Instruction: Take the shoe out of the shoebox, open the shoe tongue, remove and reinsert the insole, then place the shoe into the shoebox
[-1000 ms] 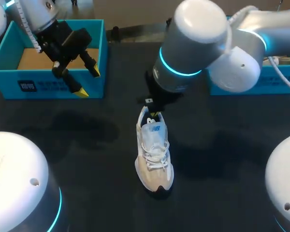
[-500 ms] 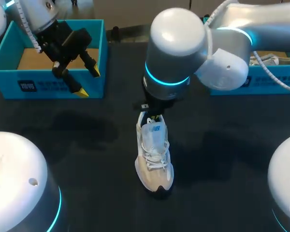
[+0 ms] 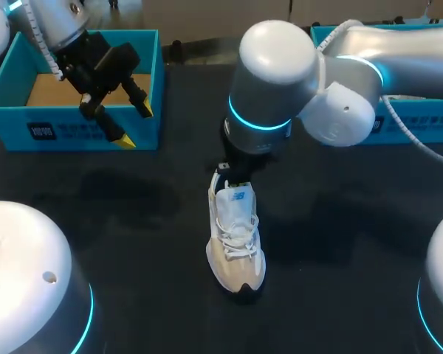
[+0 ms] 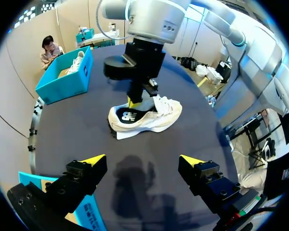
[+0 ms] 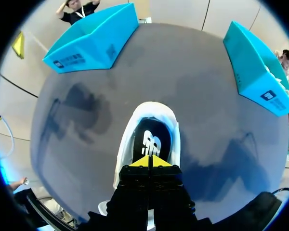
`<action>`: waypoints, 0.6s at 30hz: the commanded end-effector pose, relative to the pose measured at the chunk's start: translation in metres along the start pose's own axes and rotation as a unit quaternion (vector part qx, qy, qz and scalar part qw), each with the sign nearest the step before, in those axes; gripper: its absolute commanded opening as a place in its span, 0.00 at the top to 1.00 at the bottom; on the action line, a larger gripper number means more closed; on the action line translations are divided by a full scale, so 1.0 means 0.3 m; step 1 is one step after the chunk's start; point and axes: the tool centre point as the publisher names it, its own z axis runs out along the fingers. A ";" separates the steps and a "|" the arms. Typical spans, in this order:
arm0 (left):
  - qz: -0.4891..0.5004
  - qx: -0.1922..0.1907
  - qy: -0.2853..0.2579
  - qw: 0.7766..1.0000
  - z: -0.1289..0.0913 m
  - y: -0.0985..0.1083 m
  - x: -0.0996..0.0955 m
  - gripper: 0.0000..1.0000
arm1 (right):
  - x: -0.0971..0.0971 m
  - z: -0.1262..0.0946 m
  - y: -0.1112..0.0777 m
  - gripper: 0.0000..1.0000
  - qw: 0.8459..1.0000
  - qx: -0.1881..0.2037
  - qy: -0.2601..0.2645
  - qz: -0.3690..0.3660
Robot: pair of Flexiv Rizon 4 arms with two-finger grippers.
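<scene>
The shoe (image 3: 236, 236) was seen out of any box, sole down on the dark worktop (image 3: 133, 214), toe nearest. At its heel opening the right jaws were set down clenched tip to tip just over the insole (image 5: 151, 139), with nothing made out between them. Farther back, the left jaws were held released above the front wall of the left shoebox (image 3: 15, 122), and a second shoebox (image 3: 421, 122) was placed at the far right.

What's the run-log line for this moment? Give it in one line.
shoe: upright on table | right gripper: shut, tips at heel opening, over insole | left gripper: open, above left box
</scene>
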 end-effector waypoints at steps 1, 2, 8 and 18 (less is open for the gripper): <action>0.000 -0.001 0.000 1.000 -0.002 0.001 0.001 0.00 | -0.022 0.030 0.005 1.00 1.000 0.011 0.015 0.000; 0.000 -0.001 0.000 1.000 -0.002 0.001 0.001 0.00 | -0.023 0.035 0.005 1.00 1.000 0.017 0.013 0.000; 0.000 -0.001 0.000 1.000 -0.002 0.001 0.001 0.00 | -0.026 0.067 -0.011 1.00 0.999 0.029 0.022 0.003; 0.000 -0.001 0.000 1.000 -0.002 0.001 0.001 0.00 | -0.005 0.091 -0.025 1.00 0.998 0.058 0.020 -0.001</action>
